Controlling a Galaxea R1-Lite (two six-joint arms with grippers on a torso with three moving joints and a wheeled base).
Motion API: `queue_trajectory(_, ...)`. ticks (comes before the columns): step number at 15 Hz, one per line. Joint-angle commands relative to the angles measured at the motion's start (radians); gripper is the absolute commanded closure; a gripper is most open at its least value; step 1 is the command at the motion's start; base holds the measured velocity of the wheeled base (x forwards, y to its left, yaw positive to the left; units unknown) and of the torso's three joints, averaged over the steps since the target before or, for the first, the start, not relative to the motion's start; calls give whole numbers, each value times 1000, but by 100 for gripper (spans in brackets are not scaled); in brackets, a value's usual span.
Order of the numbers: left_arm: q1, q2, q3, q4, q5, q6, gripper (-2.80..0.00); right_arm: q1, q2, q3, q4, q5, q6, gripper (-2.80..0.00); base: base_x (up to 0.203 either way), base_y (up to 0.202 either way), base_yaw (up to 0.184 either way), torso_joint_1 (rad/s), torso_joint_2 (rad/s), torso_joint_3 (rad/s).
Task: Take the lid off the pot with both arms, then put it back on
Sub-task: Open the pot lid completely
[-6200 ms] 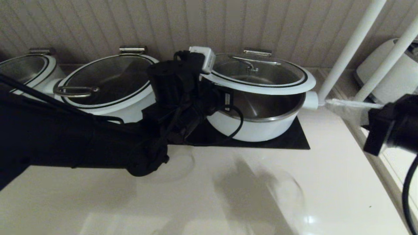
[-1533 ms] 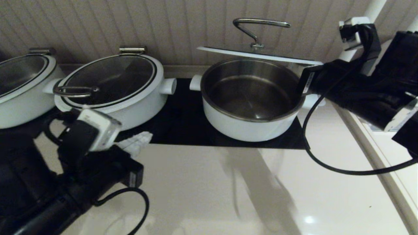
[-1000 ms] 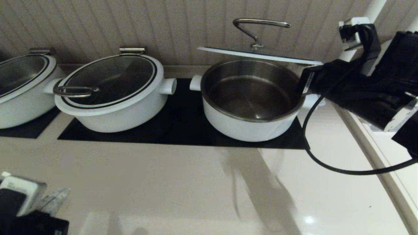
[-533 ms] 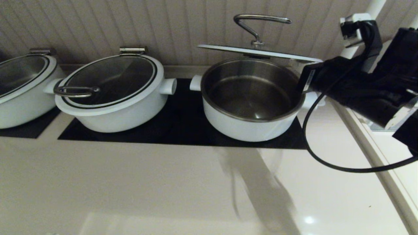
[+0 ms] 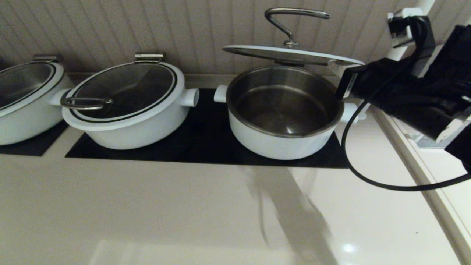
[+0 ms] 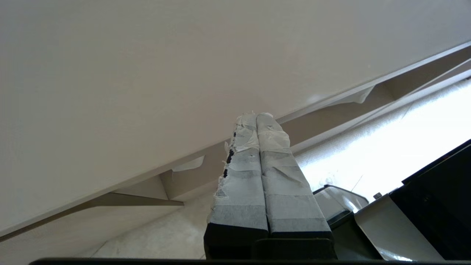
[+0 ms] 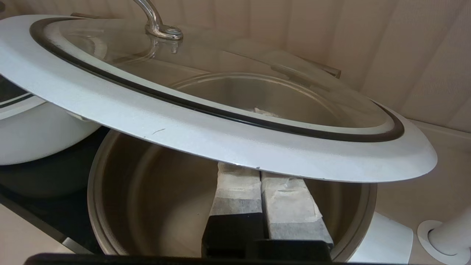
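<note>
Head view: the lid (image 5: pixel 290 55) is seen raised above the pot (image 5: pixel 281 125), hinged up at the back and tilted, its curved steel handle (image 5: pixel 294 18) standing well above the glass. The pot is left open, its steel-lined inside exposed, and it sits on a black mat (image 5: pixel 206 147) on the counter (image 5: pixel 184 213). The right gripper (image 5: pixel 336 68) is placed at the right edge of the lid, under the white rim, with its black arm and loose cable (image 5: pixel 368 176) reaching in from the right.

From the right wrist view, the taped fingers (image 7: pixel 290 206) are shown pressed together with no gap, their tips tucked beneath the lid's white rim (image 7: pixel 220 143) and hidden there; nothing is pinched between them. The rim is carried on top of the fingers, over the open pot (image 7: pixel 147 198).

From the left wrist view, the left gripper (image 6: pixel 255 117) is shown with its taped fingers pressed together on nothing, away from the pots; it is not seen from the head camera.

A second white pot (image 5: pixel 125 106) with its lid down is set to the left on the same mat, and a third (image 5: pixel 25 99) is partly seen further left.
</note>
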Motion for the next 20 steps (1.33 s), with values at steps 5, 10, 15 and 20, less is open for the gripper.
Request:
queue_trajectory(5, 0, 3, 0, -1, 1, -1, 0, 1, -4, 1, -6, -1, 0, 0, 0, 0, 0, 0, 0, 0)
queue_trajectory(10, 106, 3, 0, -2, 1, -2, 0, 1, -3, 0, -6, -1, -1, 0, 0, 0, 0, 0, 0, 0)
queue_trajectory(15, 358, 4, 0, -2, 1, -2, 0, 1, -8, 1, -8, -1, -1, 0, 0, 0, 0, 0, 0, 0)
queue_trajectory(20, 480, -146, 2, -13, 12, -8, 0, 0, -12, 0, -8, -1, 1, 0, 0, 0, 0, 0, 0, 0)
